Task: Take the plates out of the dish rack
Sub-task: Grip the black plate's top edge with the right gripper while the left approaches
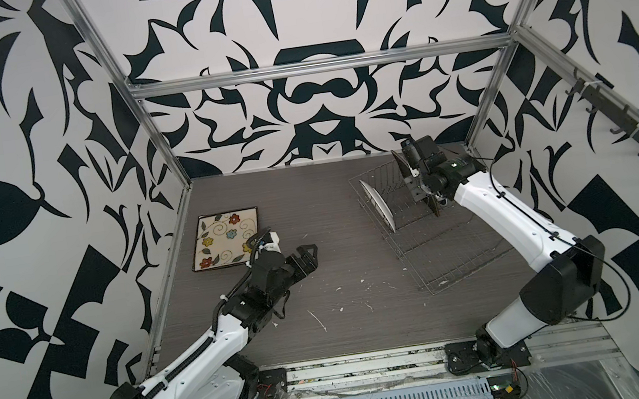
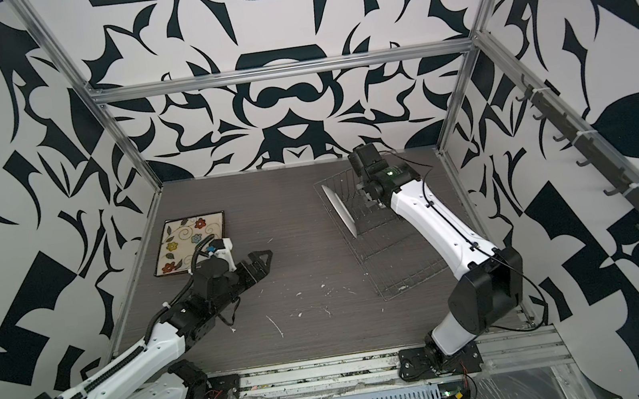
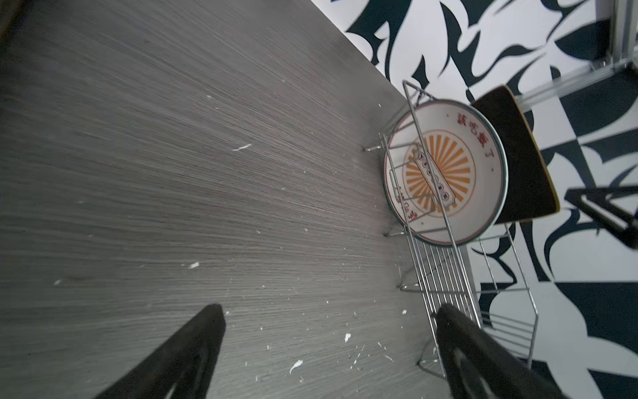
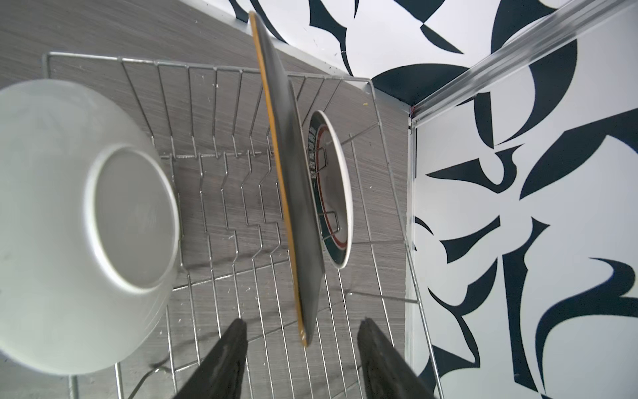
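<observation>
Grey woodgrain table [image 1: 353,213], loud black-and-white walls all round, and the rack [image 1: 442,251] sits at the far right. The flower plate [image 1: 226,238] is already flat on the table at far left. That leaves three standing in the tines: a white plate [image 4: 86,214] on the rack's left side, a black plate [image 4: 297,214] toward its far end, and a banded plate [image 4: 340,193] just beside the black one.

Your right gripper [image 4: 302,324] is over the rack with its fingers apart, one on each side of the black plate's edge. You can see a gap on both sides, so there's no grip yet. I'd centre that edge between the fingers before squeezing. Go deep enough for a solid bite too, since it looks glossy and could slip. Then lift straight up along the tines so it doesn't knock the banded plate.

Left gripper [image 3: 330,309] hangs wide open over bare table at mid-left, holding nothing.
</observation>
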`<state>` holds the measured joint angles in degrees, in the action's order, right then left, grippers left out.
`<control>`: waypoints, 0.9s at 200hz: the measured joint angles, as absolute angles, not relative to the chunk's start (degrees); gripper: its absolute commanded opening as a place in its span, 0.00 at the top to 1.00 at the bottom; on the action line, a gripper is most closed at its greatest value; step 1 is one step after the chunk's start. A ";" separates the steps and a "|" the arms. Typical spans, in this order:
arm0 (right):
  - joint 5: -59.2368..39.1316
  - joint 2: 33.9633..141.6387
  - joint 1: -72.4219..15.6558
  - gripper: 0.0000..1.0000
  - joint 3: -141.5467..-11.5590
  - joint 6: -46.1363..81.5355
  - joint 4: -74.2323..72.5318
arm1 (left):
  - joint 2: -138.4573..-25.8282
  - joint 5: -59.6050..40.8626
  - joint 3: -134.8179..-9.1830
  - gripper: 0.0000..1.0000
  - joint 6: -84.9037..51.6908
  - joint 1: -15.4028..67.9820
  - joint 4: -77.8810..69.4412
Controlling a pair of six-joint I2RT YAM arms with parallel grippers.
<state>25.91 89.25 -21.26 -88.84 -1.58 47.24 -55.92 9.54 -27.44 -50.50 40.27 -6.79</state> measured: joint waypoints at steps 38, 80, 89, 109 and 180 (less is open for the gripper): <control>25.10 91.37 -20.10 0.41 -88.82 -3.18 45.45 | -61.71 14.33 -34.79 0.01 -42.87 46.57 -9.78; 24.18 93.69 -18.87 0.45 -87.74 -3.77 44.71 | -68.34 14.48 -35.73 0.00 -32.97 51.09 -19.18; 23.94 94.06 -18.50 0.47 -87.68 -3.95 44.71 | -70.00 14.66 -36.23 0.01 -31.20 51.81 -19.68; 23.51 94.87 -17.54 0.49 -87.68 -4.36 44.69 | -73.93 15.29 -39.20 0.01 -26.94 53.45 -20.05; 22.96 97.51 -16.53 0.57 -87.68 -6.59 44.31 | -79.40 14.57 -44.25 0.01 -16.53 56.40 -23.59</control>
